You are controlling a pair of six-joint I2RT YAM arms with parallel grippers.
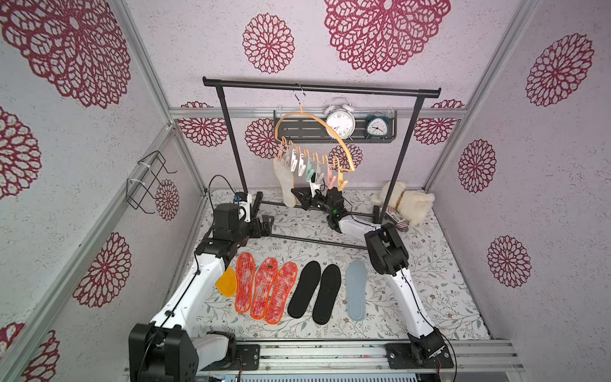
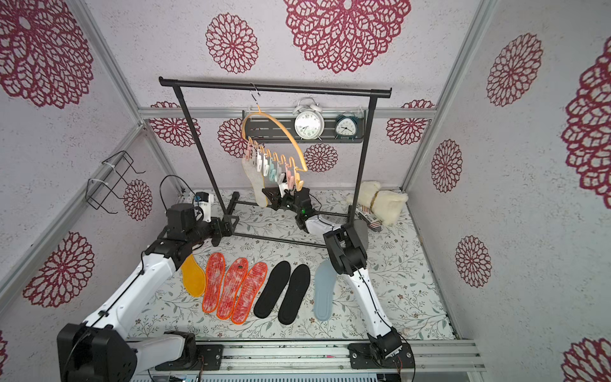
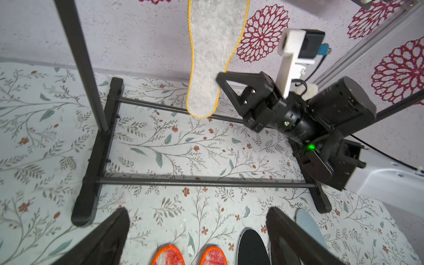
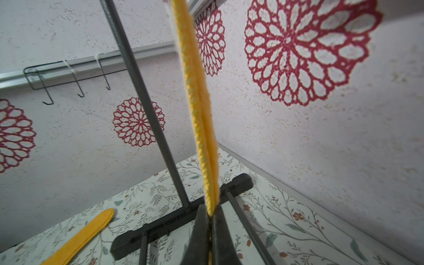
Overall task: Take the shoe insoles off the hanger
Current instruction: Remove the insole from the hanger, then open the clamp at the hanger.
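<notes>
Below hanger (image 1: pixel 305 113): right tool (image 4: pixel 210 215) clamped on lower edge of last pegged insole (image 1: pixel 286 182), likely to pull it from clothespin (image 1: pixel 281 153). Left tool (image 3: pixel 198 212) wide; 7 insoles (image 1: pixel 264 287) on bench (image 1: pixel 429 281).

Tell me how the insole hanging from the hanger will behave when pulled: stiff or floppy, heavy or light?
Probably light: the hanging insole is held up by a clothespin. Likely bendy yet not limp: thin edge-on, it hangs almost straight. Its felt-like face should not slip from the right gripper, whose jaws are shut on its edge.
</notes>
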